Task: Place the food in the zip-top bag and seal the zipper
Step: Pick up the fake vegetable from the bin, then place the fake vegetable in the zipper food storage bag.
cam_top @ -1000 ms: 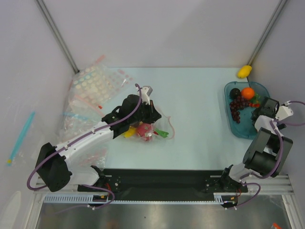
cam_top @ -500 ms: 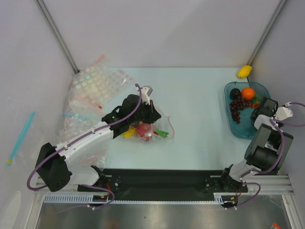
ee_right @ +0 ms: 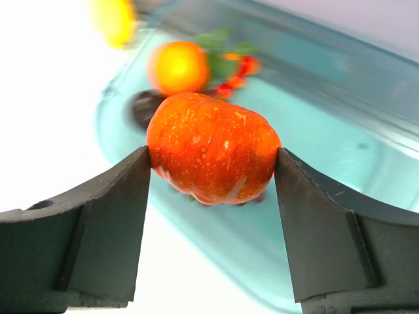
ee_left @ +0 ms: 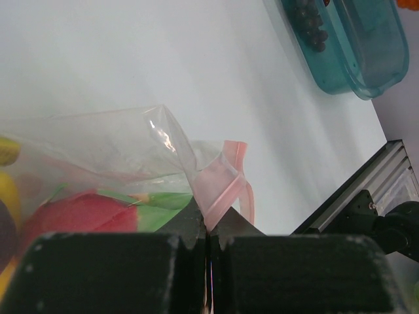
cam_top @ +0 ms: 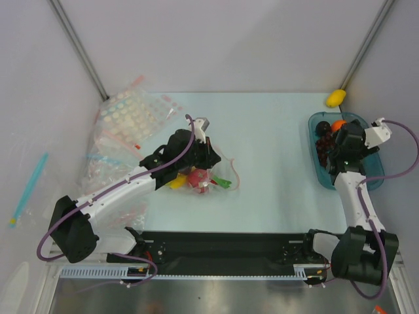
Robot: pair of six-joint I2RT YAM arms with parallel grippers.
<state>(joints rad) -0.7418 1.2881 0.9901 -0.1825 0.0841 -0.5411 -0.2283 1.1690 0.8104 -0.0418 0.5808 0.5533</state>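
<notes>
Both jaws grip: left gripper (ee_left: 208, 241) pinches the zipper (ee_left: 222, 183), right gripper (ee_right: 213, 173) clamps the ridged tomato (ee_right: 209, 147), which next needs carrying to the zip-top bag (cam_top: 221, 171) at centre-left.

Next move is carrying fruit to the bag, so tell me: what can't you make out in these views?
- Right wrist view: everything behind the ridged tomato in the right gripper is blurred; whether it's off the tray is unclear.
- Top view: that wrist covers the grip.
- Left wrist view: the left gripper blocks the bag below its pink strip; contents cut off at the left edge.
</notes>
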